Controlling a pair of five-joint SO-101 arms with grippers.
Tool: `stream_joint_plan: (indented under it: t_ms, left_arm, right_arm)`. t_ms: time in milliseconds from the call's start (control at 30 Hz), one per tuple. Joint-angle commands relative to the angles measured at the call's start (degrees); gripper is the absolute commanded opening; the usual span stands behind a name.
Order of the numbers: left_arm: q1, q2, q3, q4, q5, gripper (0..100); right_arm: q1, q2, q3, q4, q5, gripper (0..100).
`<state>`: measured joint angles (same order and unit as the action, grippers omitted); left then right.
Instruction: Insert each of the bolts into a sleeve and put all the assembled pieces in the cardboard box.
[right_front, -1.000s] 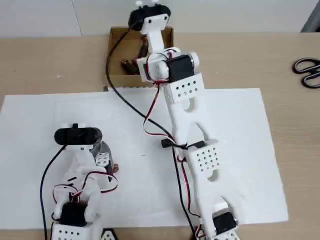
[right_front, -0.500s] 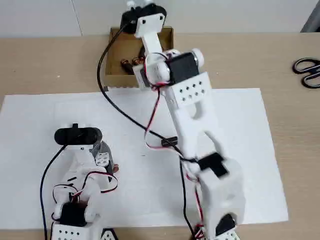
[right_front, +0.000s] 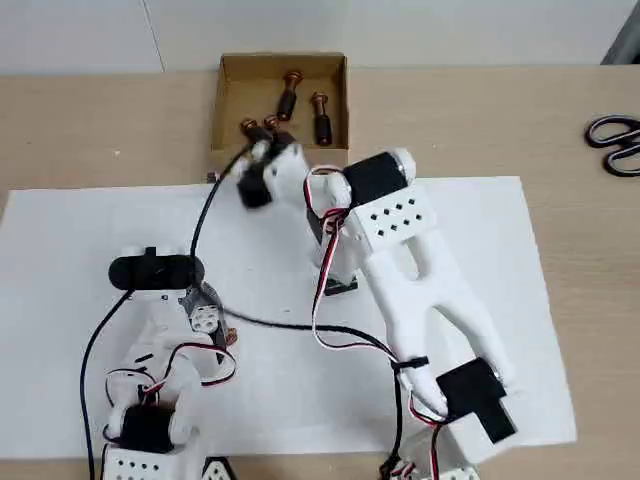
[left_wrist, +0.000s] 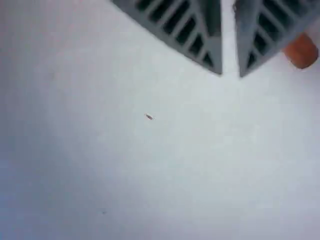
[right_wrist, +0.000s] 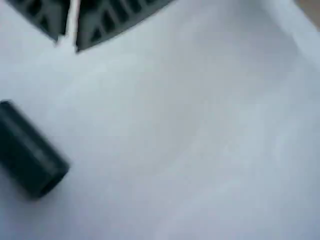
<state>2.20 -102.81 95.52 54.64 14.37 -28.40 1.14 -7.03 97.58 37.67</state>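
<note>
The open brown cardboard box (right_front: 215, 112) sits on the light wooden table (right_front: 90, 120), just past the far edge of a large white sheet of paper (right_front: 80, 230). Several assembled pieces of copper-coloured bolt and dark sleeve (right_front: 322, 117) lie loose on its floor. The right arm is folded back over the middle of the paper, with its wrist just short of the box's near wall. In the right wrist view, the right gripper (right_wrist: 67, 44) hangs over bare paper with its grey ribbed fingers drawn together, a thin slit between them and nothing in it. A dark cylindrical sleeve (right_wrist: 30, 152) lies on its side on the paper nearby, apart from those fingers. The left arm sits low at the near left of the sheet. The left gripper (left_wrist: 230, 74) points down at the paper, its fingers also nearly closed on nothing. A small copper-coloured bolt end (left_wrist: 301, 50) rests on the paper just beside the outer side of one finger. A pair of black-handled scissors (right_front: 615, 140) lies on the table at the far right, well apart from everything else.
</note>
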Motion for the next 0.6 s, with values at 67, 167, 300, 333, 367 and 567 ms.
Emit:
stream_joint_plan:
  t_ms: [67,167,300,333,367,567]
  left_arm:
    - [-0.26,-0.35,-0.40,-0.97,0.09,1]
    - [-0.26,-0.35,-0.48,0.18,0.09,1]
    - [-0.44,-0.35,-0.57,1.05,0.09,1]
    - [-0.79,-0.35,-0.57,1.41,0.09,1]
    - [-2.20,-0.44,-0.66,1.49,0.00,1]
    - [-12.57,-0.44,-0.40,-0.88,-1.93,1]
  right_arm:
    - [0.84,-2.86,4.13,-2.15,16.97,0.8]
    - [1.10,-2.77,4.31,-2.15,23.30,0.8]
    - [1.10,-2.42,4.40,-3.47,27.16,0.9]
    - [1.19,-2.42,4.40,-3.91,27.43,0.9]
    - [1.19,-2.42,4.57,-4.26,28.04,0.9]
    - [1.45,-2.33,9.58,-7.78,31.47,5.5]
